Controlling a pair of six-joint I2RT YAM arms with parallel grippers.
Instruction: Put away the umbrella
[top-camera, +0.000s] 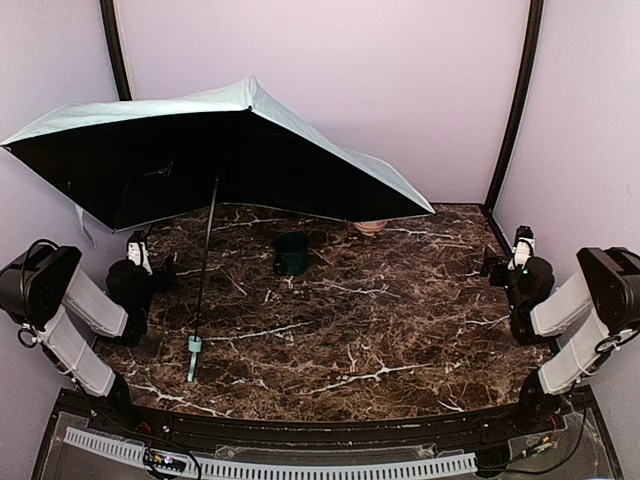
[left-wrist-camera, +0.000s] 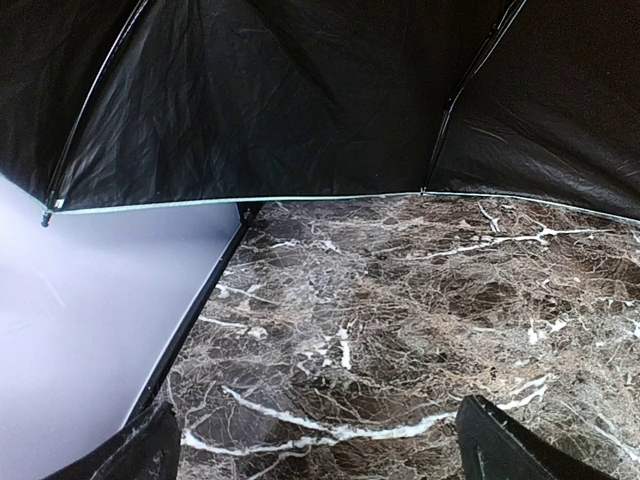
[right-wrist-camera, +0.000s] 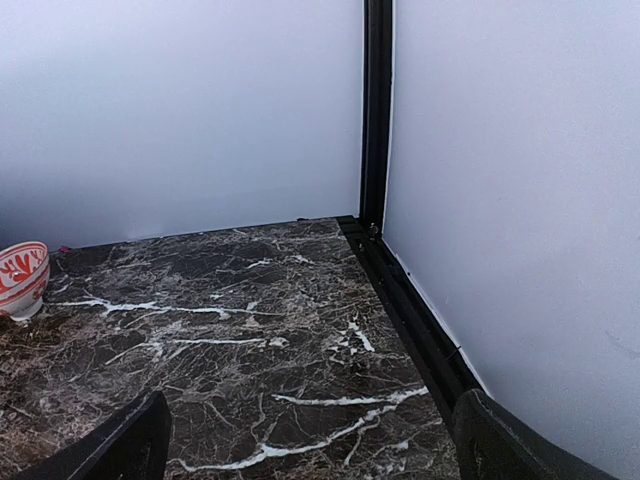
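Looking from above, the umbrella (top-camera: 200, 150) stands open over the back left of the table (top-camera: 400, 330), propped on its handle (top-camera: 193, 347) and seemingly its canopy edge (top-camera: 425, 208) since nothing holds it; the left gripper (top-camera: 137, 250) sits just beside the shaft (top-camera: 207, 250), the right gripper (top-camera: 521, 243) well apart. From the left wrist, black lining (left-wrist-camera: 300, 100) fills the upper view and the fingers (left-wrist-camera: 140, 450) gape with only marble between them. From the right wrist, the fingers (right-wrist-camera: 500, 440) gape empty toward a far corner and a red-patterned bowl (right-wrist-camera: 20, 275), so folding looks unstarted.

Umbrella (top-camera: 200, 160) was mint outside, black inside, mug (top-camera: 291, 254) was dark green, bowl (right-wrist-camera: 20, 275) white with red pattern, table (top-camera: 380, 320) dark brown marble veined white, walls (top-camera: 330, 80) lilac
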